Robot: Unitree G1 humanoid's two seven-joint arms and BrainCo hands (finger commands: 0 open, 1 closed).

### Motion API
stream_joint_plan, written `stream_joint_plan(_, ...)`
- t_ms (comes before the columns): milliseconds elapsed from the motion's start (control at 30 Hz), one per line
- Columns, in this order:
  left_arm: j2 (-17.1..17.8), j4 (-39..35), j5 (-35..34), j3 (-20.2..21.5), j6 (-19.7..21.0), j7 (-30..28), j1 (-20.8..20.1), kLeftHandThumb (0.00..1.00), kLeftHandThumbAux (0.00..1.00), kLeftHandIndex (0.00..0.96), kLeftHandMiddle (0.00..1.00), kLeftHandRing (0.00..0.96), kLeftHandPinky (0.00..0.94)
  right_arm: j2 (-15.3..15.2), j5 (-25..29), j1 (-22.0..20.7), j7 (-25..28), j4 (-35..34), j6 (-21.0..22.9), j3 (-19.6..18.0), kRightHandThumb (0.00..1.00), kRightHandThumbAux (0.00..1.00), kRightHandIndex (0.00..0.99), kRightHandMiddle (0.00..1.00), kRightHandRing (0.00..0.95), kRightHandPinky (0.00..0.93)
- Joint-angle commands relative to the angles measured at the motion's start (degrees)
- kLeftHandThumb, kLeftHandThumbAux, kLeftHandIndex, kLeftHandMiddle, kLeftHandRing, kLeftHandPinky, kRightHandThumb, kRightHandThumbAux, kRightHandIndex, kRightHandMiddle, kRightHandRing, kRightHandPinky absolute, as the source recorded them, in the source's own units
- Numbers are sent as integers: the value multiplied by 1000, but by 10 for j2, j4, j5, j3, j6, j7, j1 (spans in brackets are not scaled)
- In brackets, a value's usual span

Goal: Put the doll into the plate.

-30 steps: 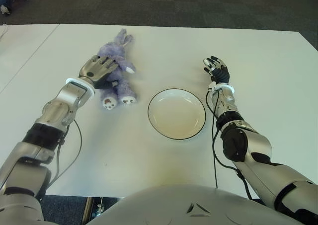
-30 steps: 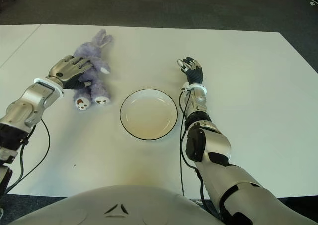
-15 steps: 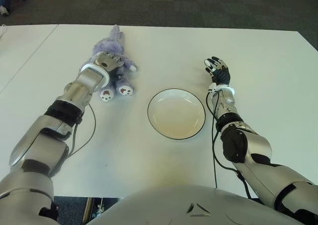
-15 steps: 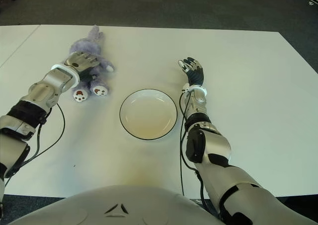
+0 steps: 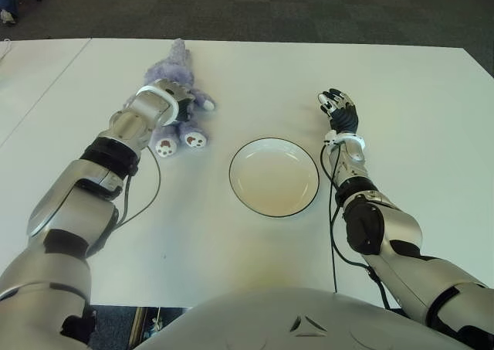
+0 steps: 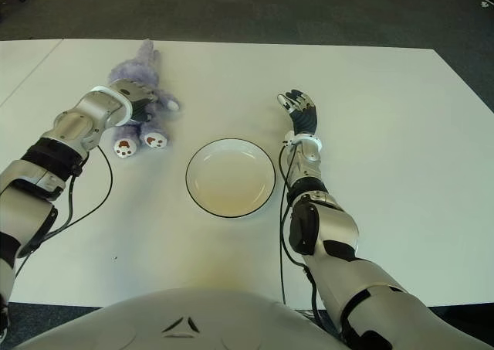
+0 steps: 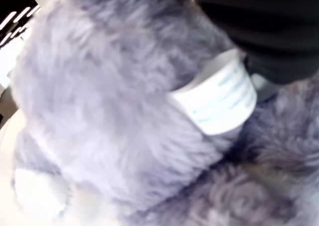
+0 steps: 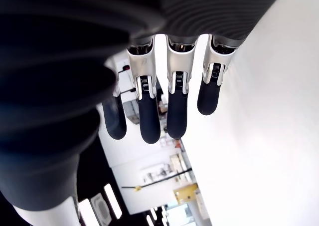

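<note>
Reaching across the white table (image 5: 255, 72), the left hand (image 5: 176, 103) lies on the torso of the doll (image 5: 176, 72) — a purple plush rabbit stretched out on the table to the left of the plate (image 5: 274, 177), ears pointing away from the robot and white-soled feet (image 5: 177, 143) toward it. The plate, a shallow white dish with a dark rim, holds nothing. In the left wrist view, fur fills the frame at close range, with a sewn-in white label (image 7: 219, 99) in the middle, so the palm is plainly against the toy; whether the fingers have closed round it cannot be told, since the wrist and forearm hide them in the eye views. The right hand (image 5: 340, 110) shows to the right of the plate, beyond its far edge, with fingers (image 8: 149, 118) partly curled, holding nothing.

Handling, as a judgement: the doll looks light, soft and compressible, neither fragile nor slippery. Its fur should offer good friction. Being limp, it will likely sag and dangle from any hold on an ear or a leg — the thick torso, where the hand now sits, seems the soundest place to grasp, as it gives the fingers bulk to squeeze. Carried by the middle, the doll may overhang the plate's rim at both ends once set down.
</note>
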Motion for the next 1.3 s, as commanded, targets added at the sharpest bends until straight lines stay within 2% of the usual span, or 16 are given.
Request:
stream_joint_plan(33,-26,39,-30,-27,-22,-51,40,740,658,397,118,163,317,16,6,99,-37,73,-6,-8,32,821,284,288,244,193)
stream_joint_plan(133,-29,41,-34,-26,-17,-43,40,737,682,428,229,213,314,16,7,99,-36,74,-6,-8,31,819,282,285,244,204)
stream_joint_plan(233,-30,43,-30,-21,-8,9,48,740,681,432,258,214,231,16,8,99,-37,75,-8,-8,30,817,282,294,250,196)
stream_joint_plan(333,-30,46,-29,-20,-7,27,49,740,681,433,264,211,213,16,8,100,-37,75,-9,-7,27,817,282,296,251,192)
stream_joint_plan(367,-27,48,-29,-18,-16,68,53,740,681,433,264,211,212,16,8,100,-38,76,-10,-6,26,818,282,296,251,192)
stream_joint_plan(433,-19,54,-27,-15,-39,151,58,740,681,434,338,266,271,16,7,100,-39,76,-12,-5,28,818,297,307,260,180)
stream_joint_plan(500,-12,59,-26,-15,-59,206,58,740,681,434,347,274,281,16,6,100,-41,76,-12,-4,30,818,299,308,261,180)
stream_joint_plan(533,-5,59,-26,-13,-75,242,56,795,670,444,399,362,372,16,5,100,-42,77,-12,-3,31,818,299,308,260,181)
stream_joint_plan(567,0,61,-26,-13,-87,269,55,909,651,441,462,435,474,16,5,100,-43,77,-11,-2,33,815,298,306,258,180)
stream_joint_plan(600,10,42,-27,-9,-101,288,55,938,647,441,478,454,500,16,5,100,-42,77,-12,-2,35,814,297,305,258,180)
stream_joint_plan(667,21,23,-28,-7,-114,302,54,957,635,429,575,509,544,15,6,101,-42,77,-13,-2,34,810,294,301,253,182)
stream_joint_plan(767,38,-35,-25,-4,-127,316,63,960,634,426,594,534,568,15,7,101,-41,78,-14,-2,36,814,295,301,253,188)
stream_joint_plan(867,57,-168,-24,17,-113,306,93,962,634,425,608,558,581,14,8,101,-38,78,-14,-2,39,814,291,297,252,197)
stream_joint_plan(1033,63,-275,-22,44,-91,299,120,963,636,423,616,575,610,13,7,100,-38,79,-13,0,36,809,285,293,249,181)
stream_joint_plan(1100,60,-304,-14,54,-86,315,126,951,645,446,481,505,663,12,4,101,-41,79,-13,2,19,806,281,296,249,177)
stream_joint_plan(1300,56,-405,-4,90,-73,312,138,946,649,447,449,498,672,12,6,99,-42,81,-16,3,18,822,299,316,270,182)
